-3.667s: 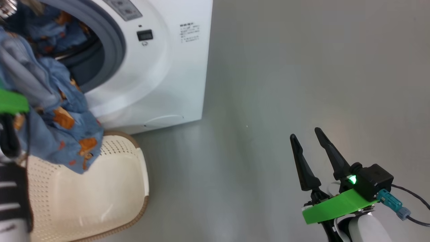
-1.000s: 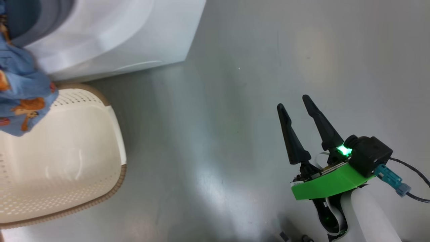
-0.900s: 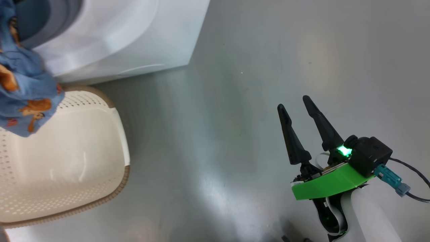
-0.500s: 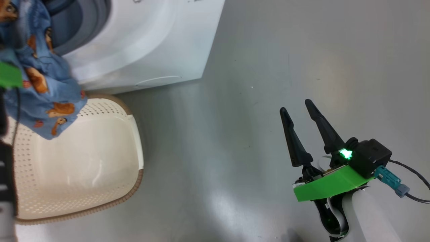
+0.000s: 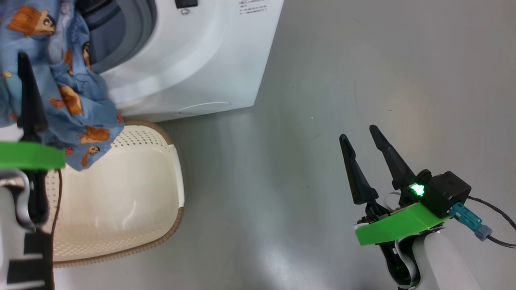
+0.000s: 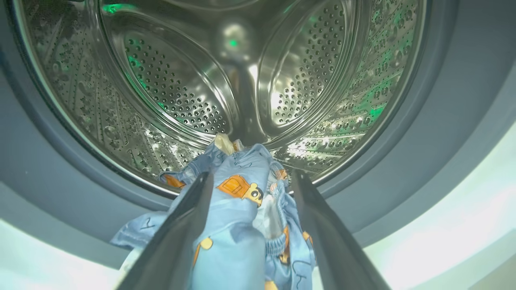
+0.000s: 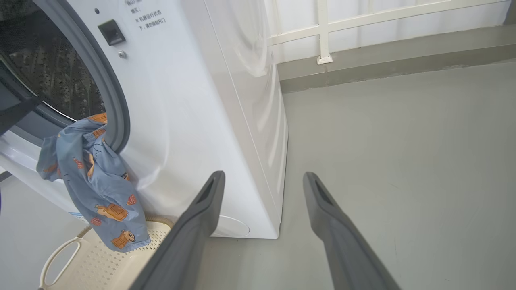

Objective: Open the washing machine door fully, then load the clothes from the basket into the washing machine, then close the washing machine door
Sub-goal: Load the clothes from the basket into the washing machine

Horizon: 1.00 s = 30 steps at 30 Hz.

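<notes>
The white washing machine [image 5: 193, 60] stands open; its door is out of view. The light blue printed clothes [image 5: 76, 100] hang over the grey gasket lip, partly inside the steel drum [image 6: 181, 80] and partly dangling above the cream basket [image 5: 121, 193]. My left gripper [image 6: 250, 175] points into the drum mouth, open, with the clothes [image 6: 238, 201] lying loose between its spread fingers. One of its fingers [image 5: 27, 96] stands in front of the fabric. My right gripper [image 5: 358, 133] is open and empty over the bare floor, well to the right of the machine.
The right wrist view shows the machine's side [image 7: 250, 121], the hanging clothes [image 7: 96, 177] and the basket [image 7: 80, 262] with a white handle below them. Grey floor [image 5: 322, 60] stretches right of the machine, up to a low ledge and white wall [image 7: 363, 48].
The head camera has shifted slightly, and my left gripper has moved down and opened, bringing its finger into view. The clothes still hang from the drum lip. The right gripper has kept its pose.
</notes>
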Motion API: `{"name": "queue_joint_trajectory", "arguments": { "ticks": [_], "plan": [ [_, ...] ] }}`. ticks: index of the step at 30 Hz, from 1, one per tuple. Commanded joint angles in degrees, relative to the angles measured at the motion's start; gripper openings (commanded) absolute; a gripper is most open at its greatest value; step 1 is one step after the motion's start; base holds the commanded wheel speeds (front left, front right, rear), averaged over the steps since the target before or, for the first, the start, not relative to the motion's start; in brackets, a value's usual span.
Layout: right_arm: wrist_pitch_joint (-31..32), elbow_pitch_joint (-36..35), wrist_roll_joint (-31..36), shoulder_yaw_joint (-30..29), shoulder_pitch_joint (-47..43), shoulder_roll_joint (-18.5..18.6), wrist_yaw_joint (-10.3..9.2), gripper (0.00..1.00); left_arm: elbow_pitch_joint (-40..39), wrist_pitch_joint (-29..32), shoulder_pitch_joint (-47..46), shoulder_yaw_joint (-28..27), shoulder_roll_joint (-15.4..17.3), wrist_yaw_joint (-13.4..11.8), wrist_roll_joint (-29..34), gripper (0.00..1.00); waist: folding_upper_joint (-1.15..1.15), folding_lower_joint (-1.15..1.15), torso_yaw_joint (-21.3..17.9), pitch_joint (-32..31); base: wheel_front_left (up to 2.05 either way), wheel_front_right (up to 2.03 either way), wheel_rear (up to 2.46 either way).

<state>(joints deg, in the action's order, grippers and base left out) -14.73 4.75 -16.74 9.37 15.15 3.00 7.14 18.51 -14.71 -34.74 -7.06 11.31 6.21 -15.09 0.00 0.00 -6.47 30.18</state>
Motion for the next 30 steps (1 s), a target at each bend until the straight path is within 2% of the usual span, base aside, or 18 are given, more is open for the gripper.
{"name": "queue_joint_trajectory", "arguments": {
  "ticks": [1,6,16,30],
  "plan": [
    [-0.27,-1.27,0.60,1.07,-1.29,-0.13,0.35,1.00,-2.34,-0.29,2.49,-2.48,1.83,-0.39,0.53,1.00,0.00,0.00,0.14,-0.37,0.00,0.00,0.00],
    [-0.27,-1.25,0.86,1.02,-1.52,-0.13,0.35,1.00,-3.71,-0.29,6.91,-3.46,0.85,-0.33,1.15,1.00,0.00,0.00,0.45,-0.78,0.00,0.00,0.00],
    [-0.27,-1.03,0.96,0.89,-1.57,-0.13,0.35,1.00,-7.70,-0.29,16.76,-6.38,-3.65,-0.95,1.15,1.00,0.00,0.00,0.86,-1.16,0.00,0.00,0.00],
    [-0.27,-0.77,1.50,0.80,-1.57,-0.13,0.35,1.00,-9.99,-0.29,23.06,-7.36,-5.86,-0.55,2.08,1.00,0.00,0.00,1.65,-2.01,0.00,0.00,0.00]
  ]
}}
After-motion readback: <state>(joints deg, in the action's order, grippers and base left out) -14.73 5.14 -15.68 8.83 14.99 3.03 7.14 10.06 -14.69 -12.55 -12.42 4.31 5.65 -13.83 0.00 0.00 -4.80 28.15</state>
